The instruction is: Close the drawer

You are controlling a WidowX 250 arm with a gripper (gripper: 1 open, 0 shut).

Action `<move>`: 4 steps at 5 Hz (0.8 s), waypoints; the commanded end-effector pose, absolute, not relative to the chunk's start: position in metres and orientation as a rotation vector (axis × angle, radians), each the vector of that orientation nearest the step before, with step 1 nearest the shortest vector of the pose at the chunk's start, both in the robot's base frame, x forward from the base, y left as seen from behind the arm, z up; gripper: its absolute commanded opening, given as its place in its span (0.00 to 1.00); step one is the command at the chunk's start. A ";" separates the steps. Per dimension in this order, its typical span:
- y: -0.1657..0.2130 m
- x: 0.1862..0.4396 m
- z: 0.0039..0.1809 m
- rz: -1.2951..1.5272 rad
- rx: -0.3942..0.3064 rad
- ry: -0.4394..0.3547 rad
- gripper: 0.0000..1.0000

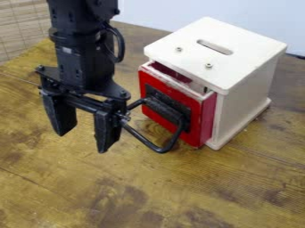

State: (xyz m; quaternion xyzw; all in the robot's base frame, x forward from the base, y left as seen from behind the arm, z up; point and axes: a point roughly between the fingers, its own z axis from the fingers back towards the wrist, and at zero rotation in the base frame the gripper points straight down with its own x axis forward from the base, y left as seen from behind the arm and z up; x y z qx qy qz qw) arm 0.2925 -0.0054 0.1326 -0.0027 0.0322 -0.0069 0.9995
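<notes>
Claw [81,134] spread, beside black handle [160,141]; open wood tabletop [60,191] in front.

lab-like setup, robot arm [86,67] over wood

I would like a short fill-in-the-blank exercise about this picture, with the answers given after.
1. The front of the drawer is coloured ____.
2. The looped bar handle on this front is ____ in colour.
3. The pale wooden box has one long ____ cut through its top.
4. The black robot gripper has its two fingers held ____, not together.

Missing words: red; black; slot; apart.
</notes>
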 end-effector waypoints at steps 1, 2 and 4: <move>-0.010 0.285 0.136 -0.020 -0.001 0.063 1.00; -0.002 0.283 0.148 -0.024 0.025 0.040 1.00; 0.008 0.283 0.145 -0.100 0.024 0.013 1.00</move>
